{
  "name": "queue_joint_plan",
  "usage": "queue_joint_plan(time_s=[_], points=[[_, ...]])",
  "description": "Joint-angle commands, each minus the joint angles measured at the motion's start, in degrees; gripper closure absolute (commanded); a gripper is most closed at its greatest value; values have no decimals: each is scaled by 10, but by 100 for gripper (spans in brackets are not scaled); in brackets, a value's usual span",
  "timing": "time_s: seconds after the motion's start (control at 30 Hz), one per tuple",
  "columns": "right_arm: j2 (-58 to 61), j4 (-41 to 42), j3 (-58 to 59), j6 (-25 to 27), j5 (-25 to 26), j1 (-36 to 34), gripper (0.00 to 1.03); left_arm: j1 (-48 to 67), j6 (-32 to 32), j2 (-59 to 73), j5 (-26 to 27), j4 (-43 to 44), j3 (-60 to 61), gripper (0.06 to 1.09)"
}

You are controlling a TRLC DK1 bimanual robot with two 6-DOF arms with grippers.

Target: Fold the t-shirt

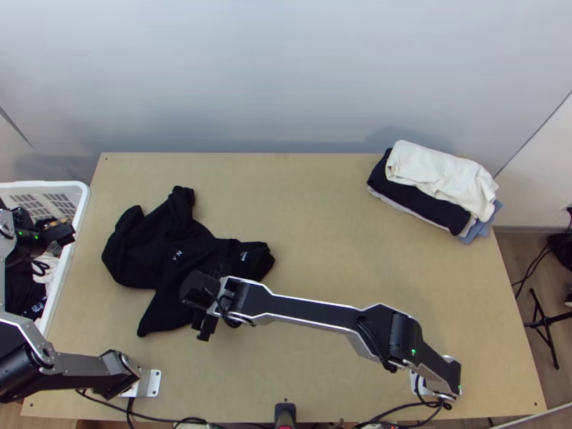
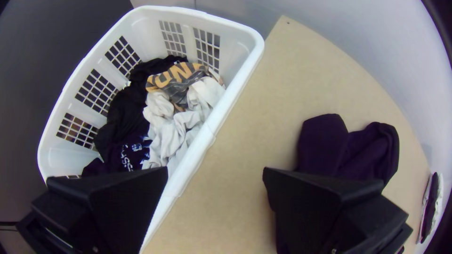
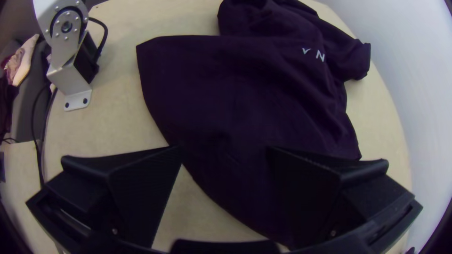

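Observation:
The black t-shirt lies rumpled and unevenly spread on the left half of the table, small white print facing up. In the top view my right gripper is over its near edge; in the right wrist view the right gripper stands open above the dark cloth, with nothing visibly pinched. My left gripper is by the basket's inner side in the top view. In the left wrist view the left gripper is open over the basket rim and table edge, with the shirt to one side.
A white basket holding dark, white and printed clothes stands against the table's left side. A stack of folded garments lies at the table's far right corner. The right forearm spans the near middle of the table.

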State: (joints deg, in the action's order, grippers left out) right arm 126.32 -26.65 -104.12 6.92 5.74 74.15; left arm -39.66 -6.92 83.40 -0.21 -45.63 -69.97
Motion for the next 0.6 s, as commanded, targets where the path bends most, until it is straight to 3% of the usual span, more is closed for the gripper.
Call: queue_joint_plan(time_s=[0.0,0.07,0.1,0.13,0.17,0.2,0.57], points=[[12,8,1,12,2,4,22,-1,0,2,-3,6,5,11],[13,7,1,12,2,4,25,0,0,4,-3,8,5,11],[13,8,1,11,3,4,36,1,0,4,-3,8,5,11],[13,13,2,12,5,4,57,4,0,4,-3,9,5,11],[11,23,3,18,6,4,84,5,0,4,-3,9,5,11],[10,32,3,27,8,4,101,6,1,4,-3,10,5,11],[-113,35,56,-11,60,-39,100,10,5,-2,-4,26,9,11]])
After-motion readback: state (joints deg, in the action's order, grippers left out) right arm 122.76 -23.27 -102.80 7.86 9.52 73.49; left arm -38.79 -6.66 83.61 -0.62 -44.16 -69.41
